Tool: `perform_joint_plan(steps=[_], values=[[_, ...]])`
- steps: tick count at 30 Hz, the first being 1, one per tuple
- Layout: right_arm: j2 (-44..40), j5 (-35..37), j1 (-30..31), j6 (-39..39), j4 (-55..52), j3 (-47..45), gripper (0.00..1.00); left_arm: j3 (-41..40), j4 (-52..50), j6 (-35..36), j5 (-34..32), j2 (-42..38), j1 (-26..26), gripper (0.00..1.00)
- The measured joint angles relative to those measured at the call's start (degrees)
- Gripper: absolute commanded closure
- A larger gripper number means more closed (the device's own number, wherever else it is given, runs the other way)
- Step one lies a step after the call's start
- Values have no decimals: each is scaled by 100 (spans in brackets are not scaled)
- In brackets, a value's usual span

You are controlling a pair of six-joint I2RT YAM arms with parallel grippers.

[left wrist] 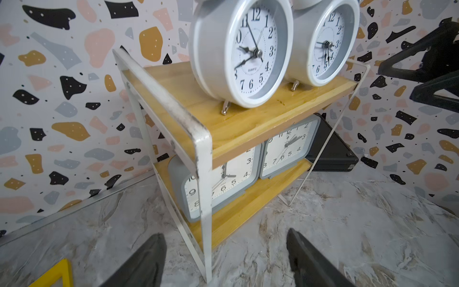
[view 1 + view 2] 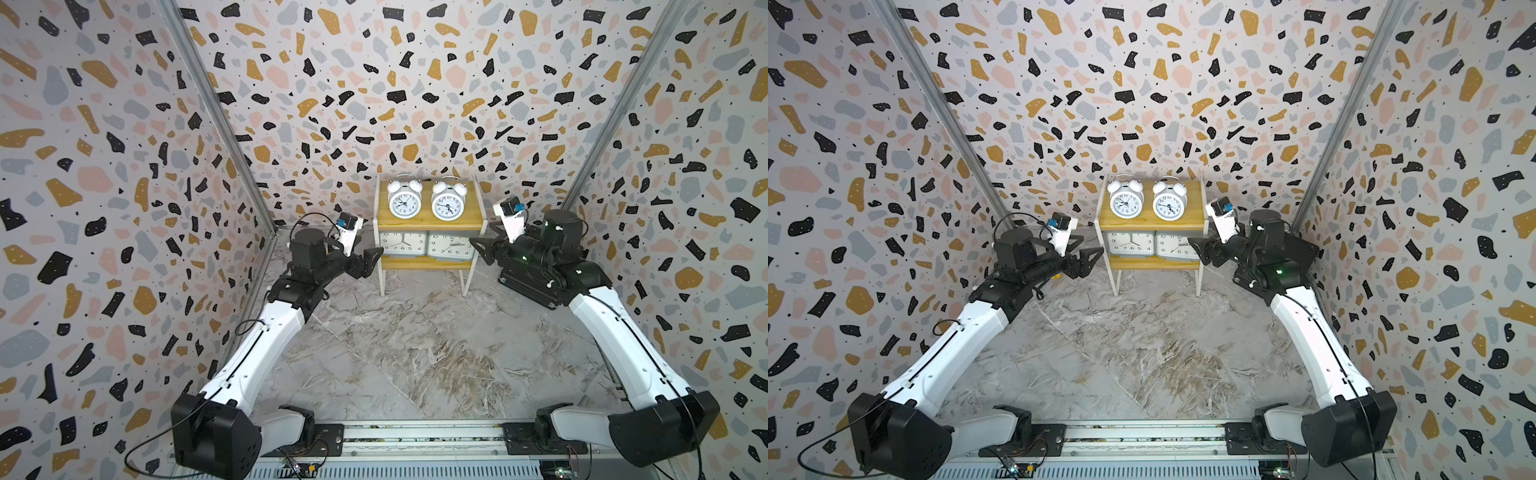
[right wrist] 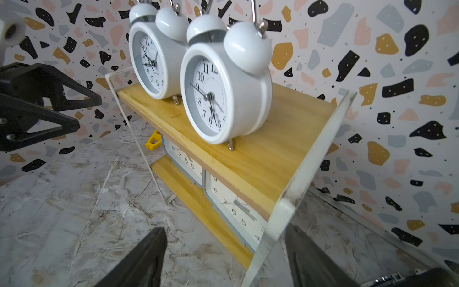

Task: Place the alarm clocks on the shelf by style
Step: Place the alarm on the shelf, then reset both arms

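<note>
The shelf (image 2: 430, 225) stands against the back wall on thin white legs. Two round white twin-bell alarm clocks (image 2: 404, 201) (image 2: 448, 203) stand side by side on its top board. Two rectangular grey-cased clocks (image 2: 402, 243) (image 2: 451, 247) sit on the lower board. My left gripper (image 2: 371, 261) hovers just left of the shelf, open and empty; in the left wrist view (image 1: 226, 233) the shelf's front corner leg (image 1: 206, 211) stands ahead of its spread fingers. At the shelf's right side my right gripper (image 2: 482, 239) is open too, holding nothing (image 3: 224, 227).
A black box (image 1: 330, 149) lies on the floor to the right of the shelf, under my right arm (image 2: 523, 286). A small yellow object (image 3: 154, 141) lies on the floor left of the shelf. Patterned walls close in both sides and the back.
</note>
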Motion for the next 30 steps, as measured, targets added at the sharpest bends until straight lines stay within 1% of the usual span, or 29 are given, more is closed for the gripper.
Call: perform_joint_plan(steps=[2, 9, 14, 17, 21, 26, 30], values=[[-286, 157, 0, 90, 138, -417, 20, -295, 81, -118, -184, -186, 0, 15], [-1349, 885, 0, 304, 605, -1908, 20, -1213, 330, -704, -1088, -656, 0, 15], [-1766, 1539, 0, 376, 984, -2785, 20, -1635, 435, -901, -1888, -813, 0, 15], [-1926, 2004, 0, 378, 1279, -3294, 20, -2059, 614, -887, -2420, -994, 0, 16], [-2111, 2726, 0, 334, 1871, -4044, 20, -2660, 949, -688, -3180, -1169, 0, 16], [-2094, 3427, 0, 138, 2664, -4715, 19, -3141, 1469, -289, -3755, -1086, 9, 16], [-1808, 3773, 0, -61, 3320, -5005, 18, -3394, 1993, 13, -4081, -964, 22, 15]])
